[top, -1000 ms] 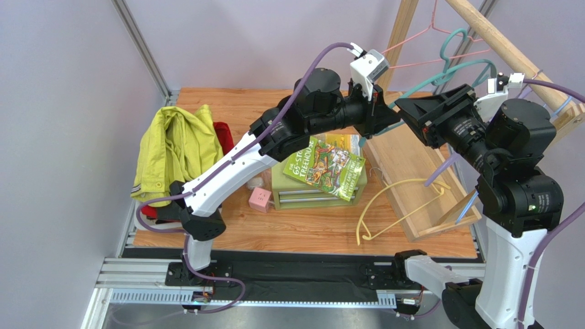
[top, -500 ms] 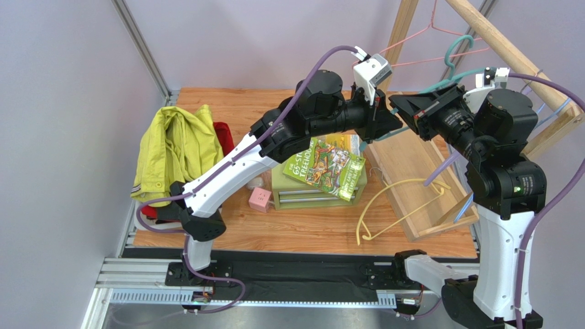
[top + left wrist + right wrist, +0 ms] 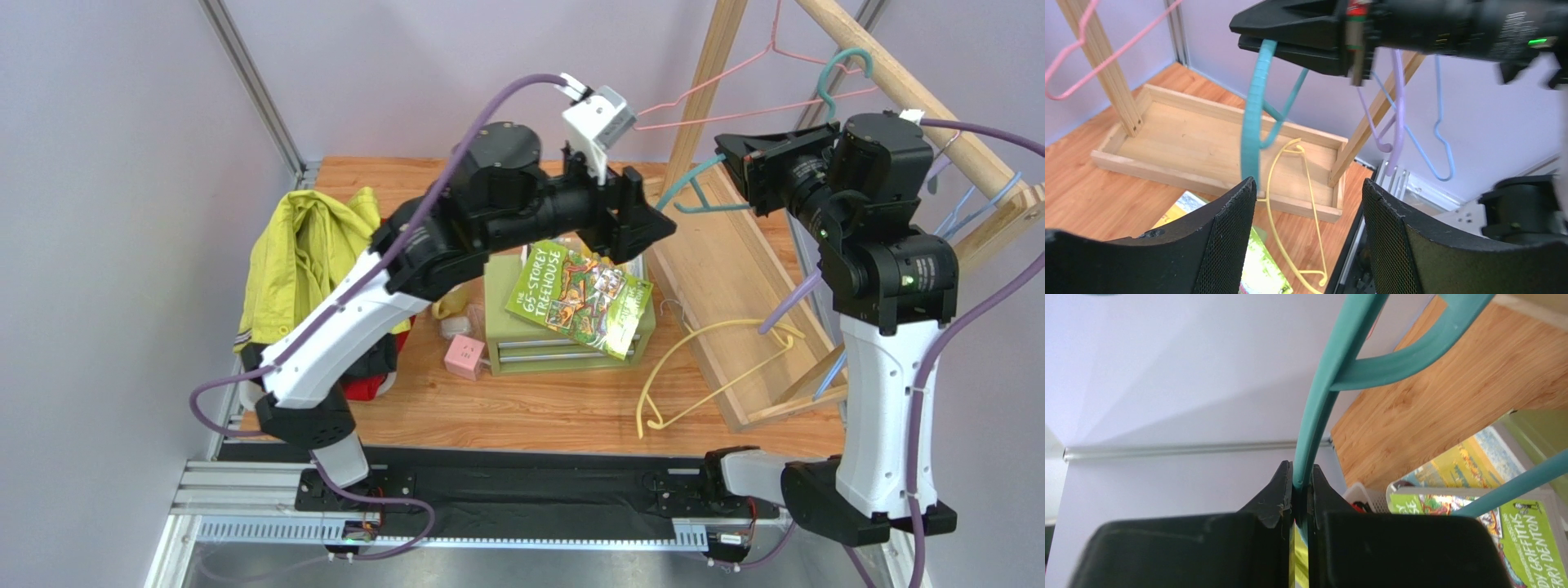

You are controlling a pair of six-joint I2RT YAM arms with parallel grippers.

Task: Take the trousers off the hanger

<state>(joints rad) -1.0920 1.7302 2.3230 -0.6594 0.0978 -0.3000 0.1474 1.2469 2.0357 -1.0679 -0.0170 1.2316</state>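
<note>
The trousers lie heaped at the table's left: a yellow-green one [image 3: 298, 263] on top, a red one [image 3: 364, 387] under the left arm. A bare teal hanger [image 3: 691, 185] is held up beside the wooden rail [image 3: 902, 83]. My right gripper [image 3: 726, 146] is shut on its arm, and the right wrist view shows the teal bar [image 3: 1328, 386] pinched between the jaws of that gripper [image 3: 1301, 481]. My left gripper [image 3: 650, 221] stands open just left of the hanger, holding nothing. In the left wrist view the hanger [image 3: 1251, 128] shows past the left gripper [image 3: 1309, 187].
A green box [image 3: 558, 346] with a picture book [image 3: 577, 292] sits mid-table, a pink cube [image 3: 464, 355] beside it. A yellow hanger [image 3: 711, 365] lies across the wooden rack base [image 3: 724, 288]. Pink [image 3: 724, 96], purple [image 3: 1396, 104] and blue hangers [image 3: 1441, 141] hang on the rail.
The left gripper has opened, let go of the teal hanger and drawn back to the left. The right gripper closed on the hanger and lifted it up and to the right.
</note>
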